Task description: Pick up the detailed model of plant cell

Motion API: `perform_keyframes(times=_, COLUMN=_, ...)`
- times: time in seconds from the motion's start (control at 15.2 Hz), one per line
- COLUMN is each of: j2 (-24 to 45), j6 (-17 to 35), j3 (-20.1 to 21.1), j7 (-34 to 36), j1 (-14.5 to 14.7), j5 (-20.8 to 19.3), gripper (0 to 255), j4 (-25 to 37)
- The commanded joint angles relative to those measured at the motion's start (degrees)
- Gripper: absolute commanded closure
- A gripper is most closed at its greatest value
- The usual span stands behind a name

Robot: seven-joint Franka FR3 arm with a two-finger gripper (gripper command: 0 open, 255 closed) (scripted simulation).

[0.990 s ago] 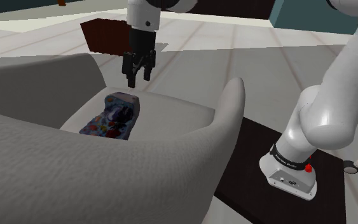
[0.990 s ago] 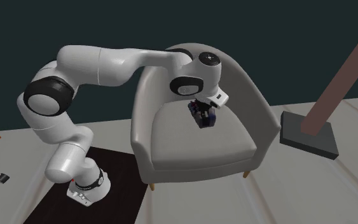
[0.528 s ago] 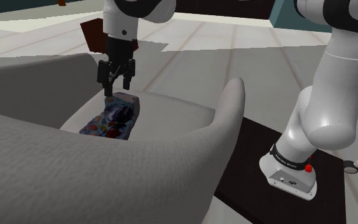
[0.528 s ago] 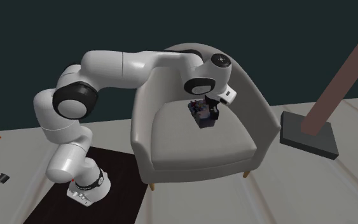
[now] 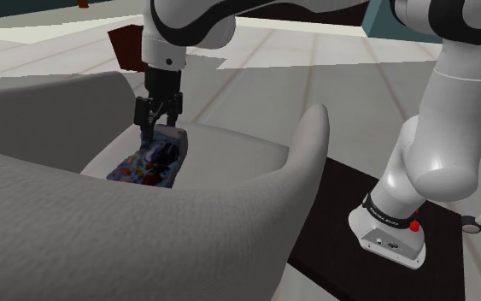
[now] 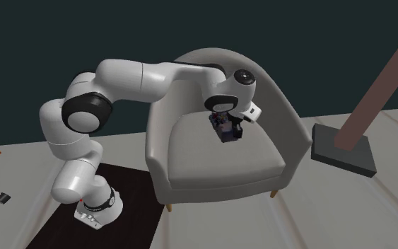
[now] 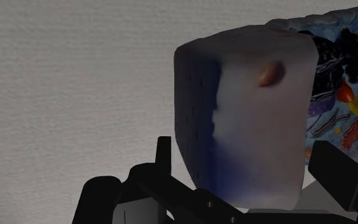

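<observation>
The plant cell model (image 5: 149, 161) is a pale block with a many-coloured cutaway face, lying on the seat of a grey armchair (image 5: 308, 145). My black gripper (image 5: 155, 128) hangs at the model's far end, pointing down, and is open. In the wrist view the block's pale end (image 7: 254, 114) sits between the two fingers (image 7: 163, 159), which stand apart on either side of it; contact cannot be made out. From the second exterior view the gripper (image 6: 230, 126) is low over the model (image 6: 222, 135), near the armchair's (image 6: 289, 117) backrest.
The chair's high curved arms and back wall in the seat on three sides. A dark brown box (image 5: 137, 44) stands on the floor beyond the chair. My stand (image 5: 390, 233) sits on a dark mat (image 5: 341, 201). A brown post on a grey base (image 6: 342, 147) stands beside the chair.
The gripper has swung towards the shoulder view's left and come down, from above the seat's middle to the model's far end, where its fingers now flank the block. The model has not moved.
</observation>
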Motion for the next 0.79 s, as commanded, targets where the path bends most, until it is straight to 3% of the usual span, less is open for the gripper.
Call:
perform_keyframes(times=0.0, j2=0.1, j6=0.2, j3=0.0, j7=0.0, j1=0.0, j5=0.0, gripper=255, j4=-0.1)
perform_keyframes(times=0.73, j2=-0.3, j6=-1.2, j3=0.0, j7=0.4, j1=0.0, j5=-0.1, gripper=255, j4=1.0)
